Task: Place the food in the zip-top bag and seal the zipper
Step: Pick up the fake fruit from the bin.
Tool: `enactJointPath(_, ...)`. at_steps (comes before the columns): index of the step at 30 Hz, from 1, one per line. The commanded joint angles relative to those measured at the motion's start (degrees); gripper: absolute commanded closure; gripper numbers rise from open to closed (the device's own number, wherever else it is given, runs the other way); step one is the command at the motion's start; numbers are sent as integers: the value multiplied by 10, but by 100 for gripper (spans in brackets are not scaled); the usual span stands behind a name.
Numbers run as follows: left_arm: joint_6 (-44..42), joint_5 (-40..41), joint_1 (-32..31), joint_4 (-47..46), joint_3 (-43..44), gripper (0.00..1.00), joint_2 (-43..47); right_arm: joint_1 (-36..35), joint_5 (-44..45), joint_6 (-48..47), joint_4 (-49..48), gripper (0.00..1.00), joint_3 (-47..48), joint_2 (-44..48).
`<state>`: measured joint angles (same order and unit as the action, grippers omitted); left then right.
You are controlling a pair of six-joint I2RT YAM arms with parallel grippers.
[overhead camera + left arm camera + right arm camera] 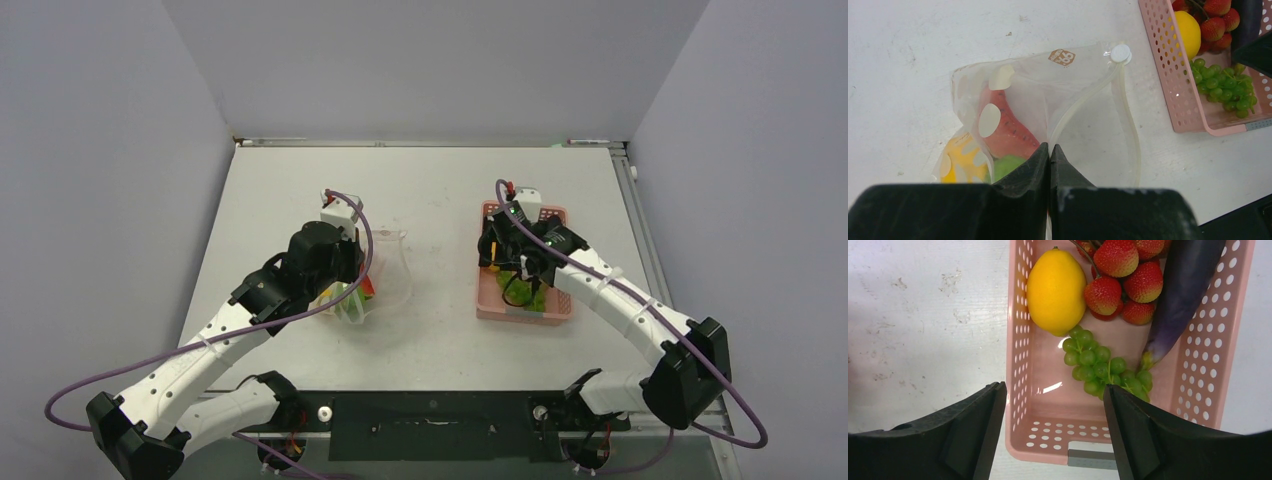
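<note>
The zip-top bag [1048, 85] lies on the table with its mouth gaping, its zipper [1083, 100] running from a white slider [1120, 52] down to my left gripper [1049, 147], which is shut on that mouth edge. Inside the bag are red [1008, 132], yellow [960, 160] and green [1005, 165] food pieces. My right gripper [1053, 425] stands open above the near corner of the pink basket [1018, 340], one finger outside the wall, the other beside the green grapes [1098, 367]. A lemon [1055, 290], strawberries [1120, 282] and a dark eggplant [1178, 295] lie further in.
In the top view the bag [385, 270] sits left of centre and the basket [490, 300] right of centre, with bare table between them. Grey walls enclose the table on three sides.
</note>
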<state>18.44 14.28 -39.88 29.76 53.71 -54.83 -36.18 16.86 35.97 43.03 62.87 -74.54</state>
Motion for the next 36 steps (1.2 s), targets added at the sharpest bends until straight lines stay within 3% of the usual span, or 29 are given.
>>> enactJointPath(1, 0, -6, 5, -27, 4, 100, 4, 19, -18, -18, -42, 29, -10, -15)
enactJointPath(14, -1, -7, 5, -28, 4, 100, 0, 46, -36, -40, -75, 35, 10, -88)
enactJointPath(36, -1, -11, 9, -28, 5, 100, -2, 79, -60, -69, -106, 36, 61, -179)
